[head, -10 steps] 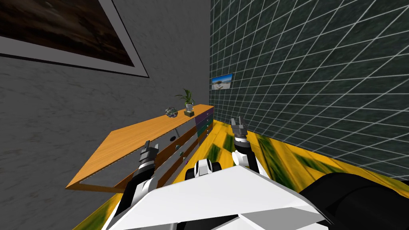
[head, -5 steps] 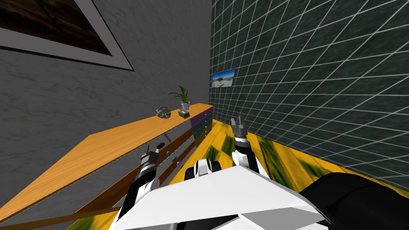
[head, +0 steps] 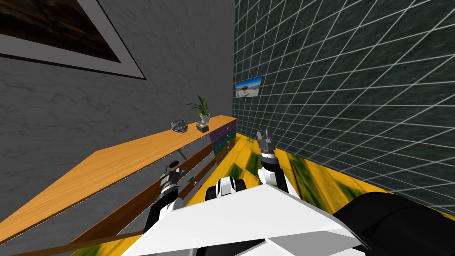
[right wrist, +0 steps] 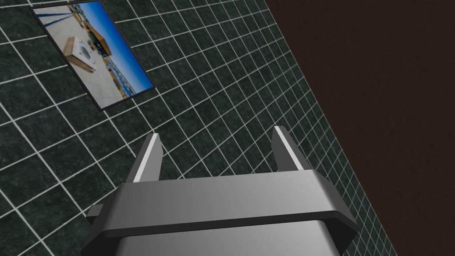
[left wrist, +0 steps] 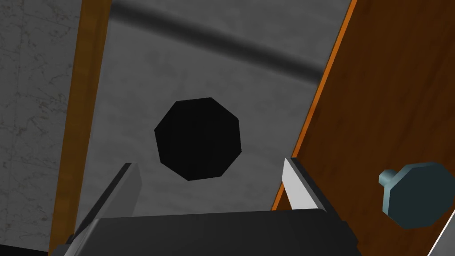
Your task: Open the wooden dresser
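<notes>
The dresser (head: pixel 133 155) runs along the grey left wall, with an orange wooden top and grey and brown drawer fronts. My left gripper (head: pixel 171 169) is right at its front. In the left wrist view that gripper (left wrist: pixel 211 180) is open, and a black octagonal knob (left wrist: pixel 197 138) on a grey drawer front (left wrist: pixel 146 66) sits just ahead, between the fingertips and apart from them. A teal knob (left wrist: pixel 420 193) sticks out of the brown wooden panel (left wrist: pixel 391 89) beside it. My right gripper (head: pixel 265 136) hangs open over the yellow floor, away from the dresser.
A potted plant (head: pixel 203 111) and a small dark bowl (head: pixel 178 125) stand on the far end of the dresser top. The dark tiled wall (head: pixel 355 89) with a small picture (head: pixel 248 86) closes the right side. Yellow floor (head: pixel 311 178) lies between the two.
I have moved closer along the dresser, so its top now reaches the picture's left edge. My left gripper has dropped a little and closed in on the drawer front. The right arm is unchanged.
</notes>
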### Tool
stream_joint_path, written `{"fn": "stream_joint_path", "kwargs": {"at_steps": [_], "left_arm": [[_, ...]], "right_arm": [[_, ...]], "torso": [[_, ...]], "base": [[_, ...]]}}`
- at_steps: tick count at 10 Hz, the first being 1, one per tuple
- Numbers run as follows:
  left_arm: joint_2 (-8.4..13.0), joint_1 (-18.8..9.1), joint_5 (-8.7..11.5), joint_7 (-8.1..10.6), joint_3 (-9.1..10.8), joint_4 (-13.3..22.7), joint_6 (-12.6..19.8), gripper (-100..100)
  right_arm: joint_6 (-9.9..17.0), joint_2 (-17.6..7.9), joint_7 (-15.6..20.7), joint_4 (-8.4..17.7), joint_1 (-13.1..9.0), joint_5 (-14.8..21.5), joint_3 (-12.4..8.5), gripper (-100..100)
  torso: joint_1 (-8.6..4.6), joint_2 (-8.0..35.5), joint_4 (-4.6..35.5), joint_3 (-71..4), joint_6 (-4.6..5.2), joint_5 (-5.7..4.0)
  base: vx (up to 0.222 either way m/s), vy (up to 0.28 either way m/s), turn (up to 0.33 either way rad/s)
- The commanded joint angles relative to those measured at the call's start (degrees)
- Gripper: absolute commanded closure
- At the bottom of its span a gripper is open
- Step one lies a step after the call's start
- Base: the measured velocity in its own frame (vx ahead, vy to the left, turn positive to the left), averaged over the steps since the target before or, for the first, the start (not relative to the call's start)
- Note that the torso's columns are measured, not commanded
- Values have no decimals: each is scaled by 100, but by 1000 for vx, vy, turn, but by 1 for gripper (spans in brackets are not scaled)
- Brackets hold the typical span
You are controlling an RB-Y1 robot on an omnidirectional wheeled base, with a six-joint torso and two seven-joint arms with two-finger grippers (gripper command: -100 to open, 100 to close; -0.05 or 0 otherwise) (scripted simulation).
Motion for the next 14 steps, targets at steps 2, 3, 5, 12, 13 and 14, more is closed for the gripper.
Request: {"fn": "stream_joint_path", "kwargs": {"at_steps": [2,3,5,12,13,14], "left_arm": [[11,35,23,-11,28,-109,78,100],[4,82,29,-17,13,-192,85,100],[-6,136,36,-24,-7,-262,105,100],[-63,316,31,-62,-103,-427,122,100],[-54,289,35,-52,-85,-417,106,100],[-75,345,31,-61,-122,-431,110,100]], "right_arm": [[0,-1,0,0,1,0,-1,0],[0,0,0,0,0,0,0,0],[0,1,0,0,-2,0,1,0],[0,2,0,0,-2,0,2,0],[0,2,0,0,-3,0,2,0],[0,1,0,0,-1,0,1,0]], "torso": [[-10,-10,-4,-8,0,-1],[-20,2,-6,5,6,3],[-43,11,-7,11,11,5],[-36,10,-5,10,4,0],[-30,4,-4,6,6,-2],[1,-26,1,-16,2,-10]], "base": [[33,13,3],[-54,-55,20],[-134,-125,4],[-135,-120,4],[-87,-83,4],[-90,-81,3]]}}
